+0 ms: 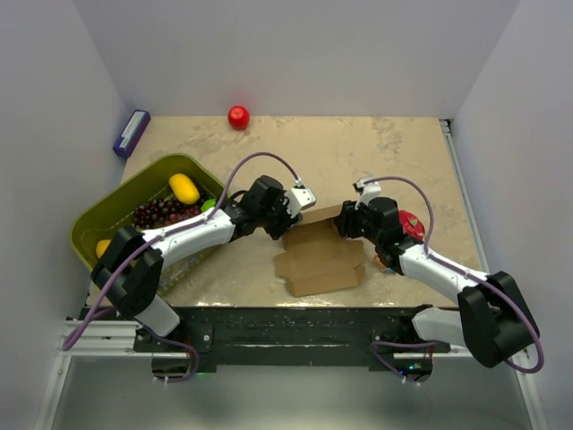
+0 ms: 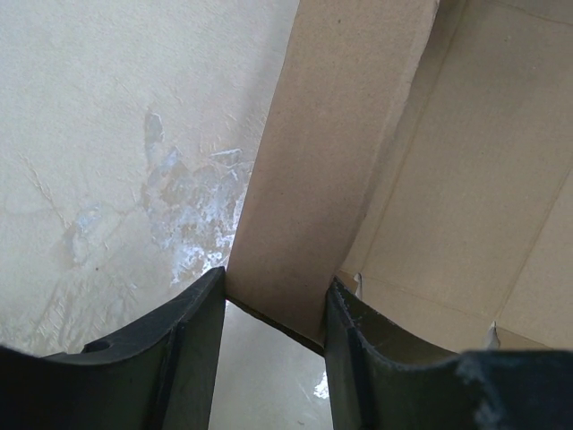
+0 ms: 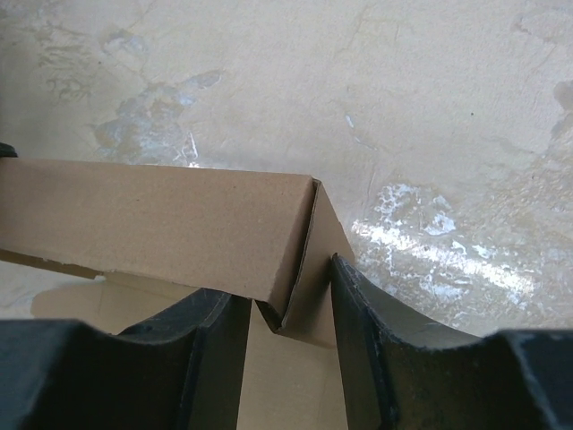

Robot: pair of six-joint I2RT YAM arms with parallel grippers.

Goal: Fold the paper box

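Note:
The paper box (image 1: 320,260) is a brown cardboard sheet lying partly folded at the table's middle, with its far wall raised. My left gripper (image 1: 288,218) is at that wall's left end. In the left wrist view a raised cardboard panel (image 2: 331,161) fills the gap of the left gripper (image 2: 273,296) and touches both fingers (image 2: 201,340). My right gripper (image 1: 345,222) is at the wall's right end. In the right wrist view the right gripper (image 3: 286,300) is closing on the box's folded corner (image 3: 300,269), its right finger (image 3: 358,331) pressed against the end flap.
An olive-green basket (image 1: 94,228) with grapes and a yellow fruit (image 1: 183,188) stands at the left. A red ball (image 1: 238,116) lies at the back edge and a purple block (image 1: 131,133) at the back left. A red object (image 1: 412,224) sits by the right arm.

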